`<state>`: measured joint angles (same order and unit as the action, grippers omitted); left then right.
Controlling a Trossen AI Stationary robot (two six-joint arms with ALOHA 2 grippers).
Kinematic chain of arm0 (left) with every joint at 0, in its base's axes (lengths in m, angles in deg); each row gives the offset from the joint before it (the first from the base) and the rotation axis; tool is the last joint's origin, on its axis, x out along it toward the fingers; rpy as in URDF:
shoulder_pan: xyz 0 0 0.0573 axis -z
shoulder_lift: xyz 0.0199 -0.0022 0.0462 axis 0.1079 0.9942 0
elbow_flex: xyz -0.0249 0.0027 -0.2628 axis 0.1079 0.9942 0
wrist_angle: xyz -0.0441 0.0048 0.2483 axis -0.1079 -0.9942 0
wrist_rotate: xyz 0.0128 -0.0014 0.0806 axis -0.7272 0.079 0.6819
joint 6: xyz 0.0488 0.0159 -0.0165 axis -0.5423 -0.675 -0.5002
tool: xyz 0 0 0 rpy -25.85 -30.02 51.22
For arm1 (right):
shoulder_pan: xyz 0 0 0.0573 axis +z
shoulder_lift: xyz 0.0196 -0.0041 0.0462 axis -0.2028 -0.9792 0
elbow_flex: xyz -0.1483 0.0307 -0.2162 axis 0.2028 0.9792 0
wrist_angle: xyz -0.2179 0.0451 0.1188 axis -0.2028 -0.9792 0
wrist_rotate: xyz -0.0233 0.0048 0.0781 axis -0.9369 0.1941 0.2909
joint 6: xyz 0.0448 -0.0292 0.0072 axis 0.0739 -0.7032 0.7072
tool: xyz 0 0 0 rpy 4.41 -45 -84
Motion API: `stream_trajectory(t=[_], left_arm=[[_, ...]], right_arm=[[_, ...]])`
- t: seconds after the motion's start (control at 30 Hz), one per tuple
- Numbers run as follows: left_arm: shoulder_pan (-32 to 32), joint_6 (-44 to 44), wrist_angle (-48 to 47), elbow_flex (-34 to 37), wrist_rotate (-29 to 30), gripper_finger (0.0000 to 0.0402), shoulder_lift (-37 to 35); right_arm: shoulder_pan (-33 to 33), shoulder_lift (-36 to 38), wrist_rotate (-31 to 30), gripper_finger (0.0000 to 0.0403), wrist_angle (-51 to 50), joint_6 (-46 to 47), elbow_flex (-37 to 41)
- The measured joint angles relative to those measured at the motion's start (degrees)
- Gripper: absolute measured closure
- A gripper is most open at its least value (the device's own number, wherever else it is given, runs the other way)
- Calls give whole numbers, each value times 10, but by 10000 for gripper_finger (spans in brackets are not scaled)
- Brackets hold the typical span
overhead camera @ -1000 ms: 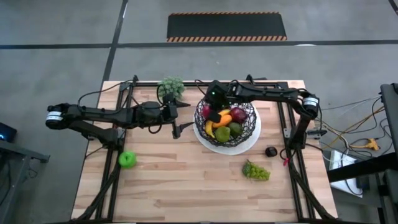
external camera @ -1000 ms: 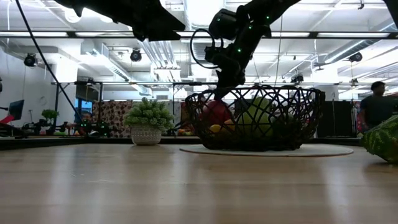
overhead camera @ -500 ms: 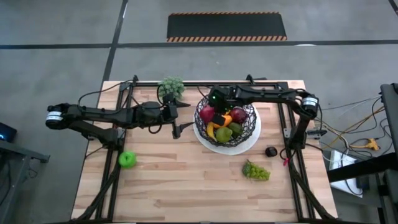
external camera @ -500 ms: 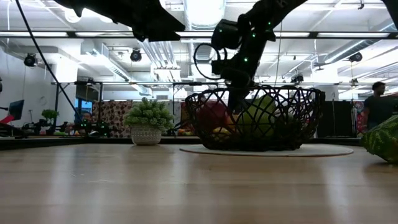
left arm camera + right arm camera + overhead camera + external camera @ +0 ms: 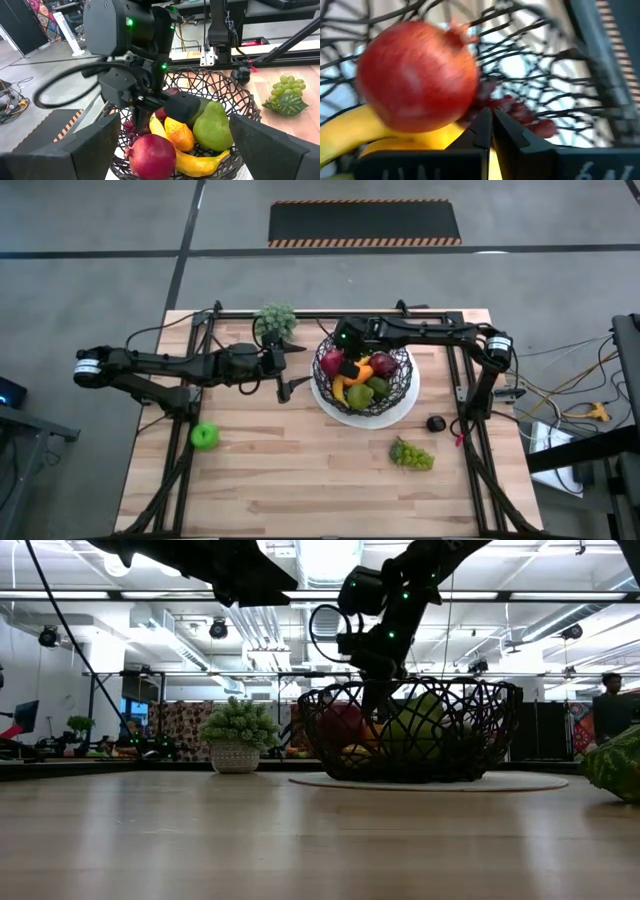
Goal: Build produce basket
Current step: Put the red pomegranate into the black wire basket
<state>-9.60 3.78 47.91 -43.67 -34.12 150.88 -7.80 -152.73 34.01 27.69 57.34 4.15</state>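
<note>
We are listing what is sitting on the wooden tabletop (image 5: 300, 470), placing each item against the basket.

Basket (image 5: 400, 385): a round bowl of black wire, standing upright on a white plate (image 5: 397, 412) toward the far middle of the tabletop.

In the basket we are finding: a red pomegranate-like fruit (image 5: 152, 156), a yellow banana (image 5: 200, 165) lying low beneath it, an orange fruit (image 5: 180, 134) just beside the banana, a green pear (image 5: 214, 129) standing next to the orange fruit, and dark red grapes (image 5: 520, 117) against the wire wall.

Right claw (image 5: 345, 367): we are seeing it reaching down inside the basket among the fruit, its fingers (image 5: 485, 131) clenched together with nothing between them, the tips sitting just beside the red fruit and the banana.

Left claw (image 5: 288, 370): we are seeing it hanging outside the basket, on the basket's left in the overhead view, its fingers (image 5: 75, 150) spread wide and released, grasping nothing and pointing toward the basket.

Outside the basket we are counting: a green apple (image 5: 204, 436) well away on the left arm's side, toward the near edge; a bunch of green grapes (image 5: 411, 454) near the basket on its near right side; a small dark round object (image 5: 435, 423) just right of the plate, too small for us to identify; and a leafy potted plant (image 5: 277, 318) beyond the basket's left side, by the far edge.
</note>
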Motion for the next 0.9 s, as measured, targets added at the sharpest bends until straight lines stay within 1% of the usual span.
stream_trajectory(t=[0.03,0.13,0.37,0.57,0.9], left_arm=[[0,0,0,0,0,47,0],[0,0,0,0,0,47,0],[0,0,0,0,0,47,0],[0,1,0,0,0,47,0],[0,3,0,0,0,47,0]], right_arm=[[0,0,-10,394,3,-1,-2],[0,0,-13,394,24,-9,-5],[1,0,-1,394,80,-21,-5],[5,1,57,394,75,-26,-2],[37,1,58,394,47,-34,0]])
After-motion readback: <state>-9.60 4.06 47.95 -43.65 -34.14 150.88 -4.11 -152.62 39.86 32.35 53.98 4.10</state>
